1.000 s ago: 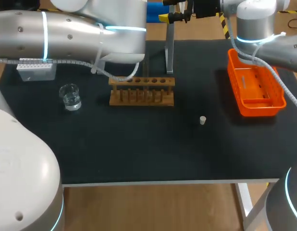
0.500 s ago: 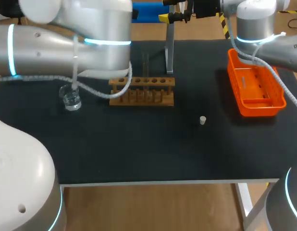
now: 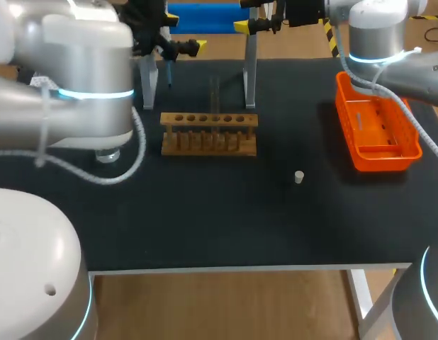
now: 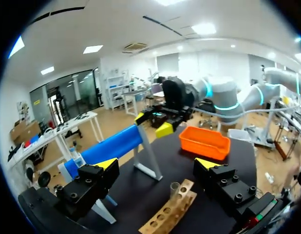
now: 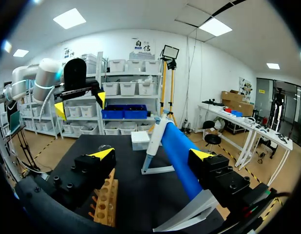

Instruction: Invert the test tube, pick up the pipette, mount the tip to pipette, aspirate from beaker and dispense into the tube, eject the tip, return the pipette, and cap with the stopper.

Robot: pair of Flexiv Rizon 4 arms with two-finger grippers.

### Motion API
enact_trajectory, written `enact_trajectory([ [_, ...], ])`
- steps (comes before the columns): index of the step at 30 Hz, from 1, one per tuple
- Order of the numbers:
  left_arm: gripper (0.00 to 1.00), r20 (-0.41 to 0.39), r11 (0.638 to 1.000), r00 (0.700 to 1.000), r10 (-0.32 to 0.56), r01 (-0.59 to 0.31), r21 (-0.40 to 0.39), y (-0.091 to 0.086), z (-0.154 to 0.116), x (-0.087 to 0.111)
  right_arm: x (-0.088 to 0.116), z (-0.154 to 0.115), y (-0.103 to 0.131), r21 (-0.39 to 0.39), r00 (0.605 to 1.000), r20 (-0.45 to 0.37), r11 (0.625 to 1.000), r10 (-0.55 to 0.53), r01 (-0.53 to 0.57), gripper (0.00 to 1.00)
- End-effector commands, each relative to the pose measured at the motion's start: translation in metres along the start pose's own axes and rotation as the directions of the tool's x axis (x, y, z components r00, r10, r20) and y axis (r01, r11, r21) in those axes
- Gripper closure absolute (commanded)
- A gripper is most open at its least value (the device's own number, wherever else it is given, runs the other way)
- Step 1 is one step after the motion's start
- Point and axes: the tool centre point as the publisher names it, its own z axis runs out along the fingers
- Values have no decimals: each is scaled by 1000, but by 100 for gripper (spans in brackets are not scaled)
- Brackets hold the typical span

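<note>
Left gripper (image 4: 157,165): fingers apart, empty, raised above the far side of the table behind the rack (image 3: 209,133). Right gripper (image 5: 151,155): fingers apart, empty, just beside the right end of the pipette stand's blue bar. Tube (image 3: 214,92): upright in the rack. Stopper (image 3: 298,177): on the table, between rack and orange tray (image 3: 380,161).

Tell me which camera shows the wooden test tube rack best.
Head view: the whole wooden rack shows from above, every hole visible. The left wrist view catches only part of the rack; the right wrist view sees the rack end-on, foreshortened.
</note>
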Motion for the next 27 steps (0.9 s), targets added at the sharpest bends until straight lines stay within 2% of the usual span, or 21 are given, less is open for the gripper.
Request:
enact_trajectory([
  [1,0,-182,989,983,38,-11,149,14,-13,6,-1,-1,1,4,1000,-5,1000,1,-1,0],
  [13,0,-283,992,958,53,-18,125,44,15,20,-1,-1,1,4,1000,-5,1000,1,-1,0],
  [27,0,-357,997,932,61,-38,71,64,47,15,-1,-1,1,4,1000,-5,1000,1,-1,0],
])
